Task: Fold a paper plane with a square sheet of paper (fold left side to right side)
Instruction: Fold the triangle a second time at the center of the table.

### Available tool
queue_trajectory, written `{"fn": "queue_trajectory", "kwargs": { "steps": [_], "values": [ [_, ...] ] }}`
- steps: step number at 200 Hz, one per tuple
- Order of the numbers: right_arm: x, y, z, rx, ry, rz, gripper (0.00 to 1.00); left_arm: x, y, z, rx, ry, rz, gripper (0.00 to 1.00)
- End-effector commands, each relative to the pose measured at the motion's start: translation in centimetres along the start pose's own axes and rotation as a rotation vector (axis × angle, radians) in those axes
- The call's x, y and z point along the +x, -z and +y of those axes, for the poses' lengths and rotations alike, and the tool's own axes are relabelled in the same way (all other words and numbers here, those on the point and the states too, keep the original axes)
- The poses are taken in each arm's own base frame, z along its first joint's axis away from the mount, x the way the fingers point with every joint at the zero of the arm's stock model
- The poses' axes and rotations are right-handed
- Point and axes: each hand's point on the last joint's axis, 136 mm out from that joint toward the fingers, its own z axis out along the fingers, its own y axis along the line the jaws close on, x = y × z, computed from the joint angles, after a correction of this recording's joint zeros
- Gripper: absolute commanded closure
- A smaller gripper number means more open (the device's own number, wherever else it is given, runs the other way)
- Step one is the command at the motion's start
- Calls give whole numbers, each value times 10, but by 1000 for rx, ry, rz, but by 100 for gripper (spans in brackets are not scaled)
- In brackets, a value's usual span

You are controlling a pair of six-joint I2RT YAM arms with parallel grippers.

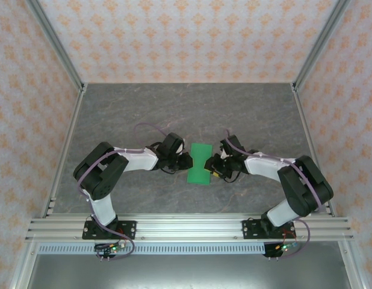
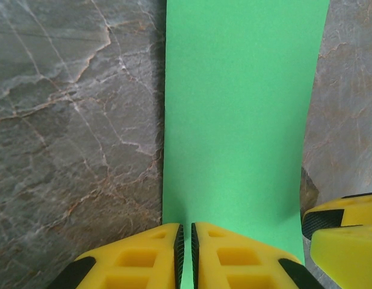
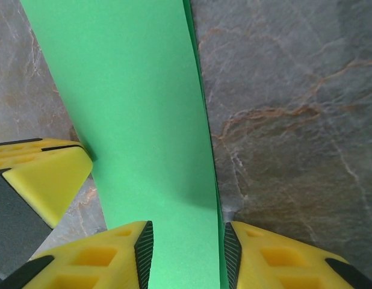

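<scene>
Green paper [image 2: 240, 120] is cut off by both wrist views' top edges

matt green paper [image 1: 200, 162], veined stone-look tabletop [image 1: 144, 108]

The left arm [image 1: 105, 174] and the right arm [image 1: 303, 183] are alike, each made of bulky black joint housings joined by smooth white links. A thin purple cable [image 1: 151, 126] runs along each arm. At the near end each arm has a flat black base plate [image 1: 111, 229], and just nearer than that sits a small circuit board [image 1: 111, 248] with green and red lights. The left gripper [image 2: 186, 232] and the right gripper [image 3: 187, 232] have bright yellow fingers [image 2: 234, 259] with moulded rectangular recesses. Black ribbed pads [image 3: 145, 244] line the fingers' inner faces.
</scene>
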Motion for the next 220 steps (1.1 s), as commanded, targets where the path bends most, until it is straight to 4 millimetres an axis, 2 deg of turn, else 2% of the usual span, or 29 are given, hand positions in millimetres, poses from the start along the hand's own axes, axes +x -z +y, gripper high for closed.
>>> {"fn": "queue_trajectory", "kwargs": {
  "steps": [1, 94, 220],
  "values": [
    [5, 4, -8, 31, -25, -16, 60, 12, -2, 14, -54, -4, 19, 85],
    [18, 2, -6, 17, -36, 7, 60, 12, -4, 14, -53, -5, 24, 85],
    [13, -1, 11, -62, -45, -12, 61, 12, -4, 11, -50, -11, 24, 85]
  ]
}}
